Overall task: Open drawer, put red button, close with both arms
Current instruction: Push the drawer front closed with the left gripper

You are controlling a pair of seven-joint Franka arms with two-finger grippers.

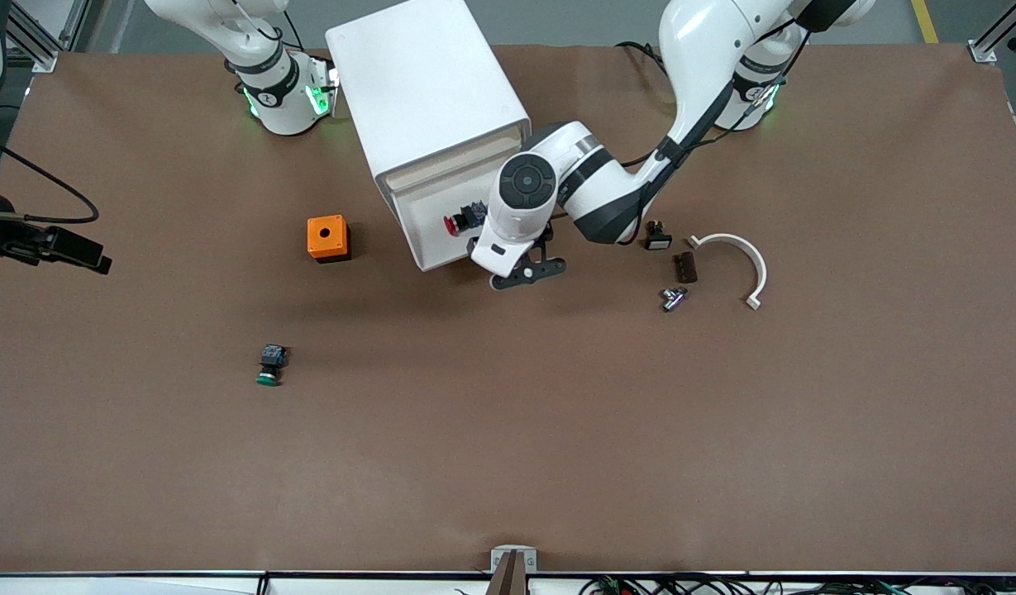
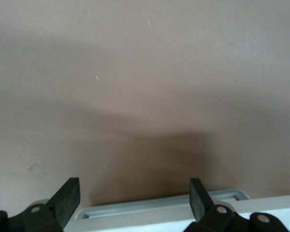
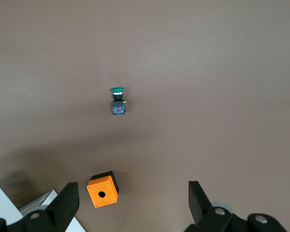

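Observation:
The white cabinet point(image 1: 425, 83) stands near the robots' bases. Its uppermost drawer point(image 1: 429, 240) is pulled out toward the front camera. The red button point(image 1: 460, 221) lies on its side in the drawer, red cap toward the right arm's end. My left gripper point(image 1: 528, 270) is open at the drawer's front corner; in the left wrist view the drawer's front rim point(image 2: 159, 205) lies between the open fingers of my left gripper point(image 2: 135, 198). My right gripper point(image 3: 130, 203) is open, empty and high over the table beside the cabinet; it is at the left edge of the front view.
An orange box point(image 1: 328, 238) with a hole sits beside the drawer, also in the right wrist view point(image 3: 102, 189). The green button point(image 1: 270, 364) lies nearer the front camera. A black switch point(image 1: 656, 236), brown block point(image 1: 685, 267), metal part point(image 1: 674, 298) and white curved clamp point(image 1: 743, 260) lie toward the left arm's end.

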